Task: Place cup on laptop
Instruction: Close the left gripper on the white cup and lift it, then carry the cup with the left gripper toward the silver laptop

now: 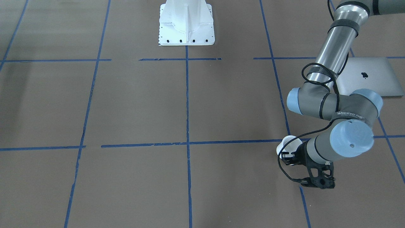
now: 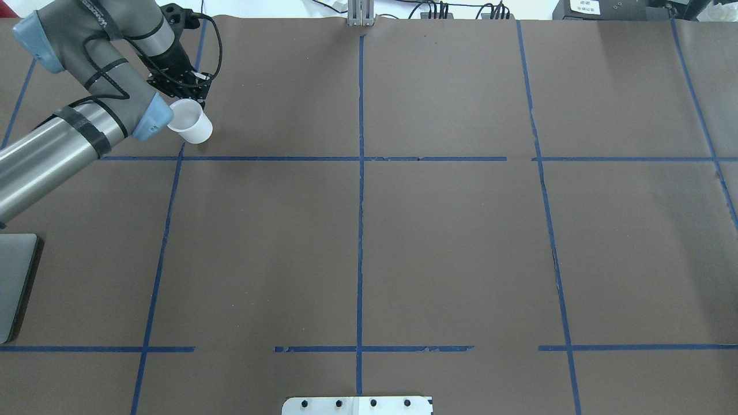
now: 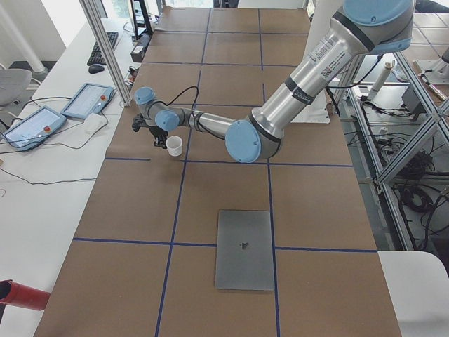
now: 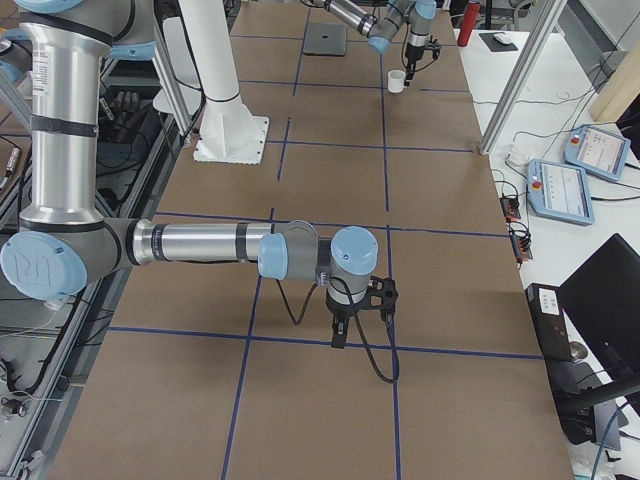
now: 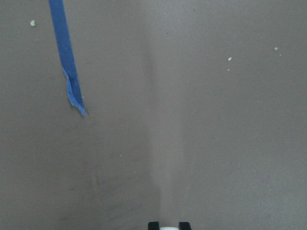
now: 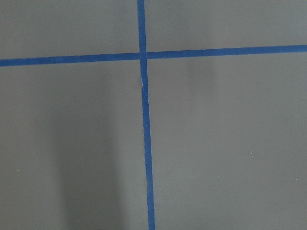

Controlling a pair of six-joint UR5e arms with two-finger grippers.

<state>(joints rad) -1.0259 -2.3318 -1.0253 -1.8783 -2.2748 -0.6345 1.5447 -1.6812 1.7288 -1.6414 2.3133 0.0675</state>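
Observation:
The cup [image 1: 287,144] is a small white mug at the far left of the table; it also shows in the overhead view [image 2: 192,125]. My left gripper [image 1: 288,157] is right at it, and in the left wrist view two dark fingertips [image 5: 153,225] stand close together with a white bit of the cup [image 5: 168,228] between them. The cup looks tilted. The laptop [image 1: 367,76] lies flat and closed nearer the robot's side, its edge showing in the overhead view [image 2: 14,282], apart from the cup. My right gripper [image 4: 345,335] hangs low over the table; I cannot tell whether it is open.
The white robot base [image 1: 186,22] stands at the table's middle edge. Blue tape lines [image 2: 360,202] divide the brown tabletop into squares. Two teach pendants [image 3: 88,100] lie on the side bench beyond the cup, beside an upright metal post [image 3: 112,63].

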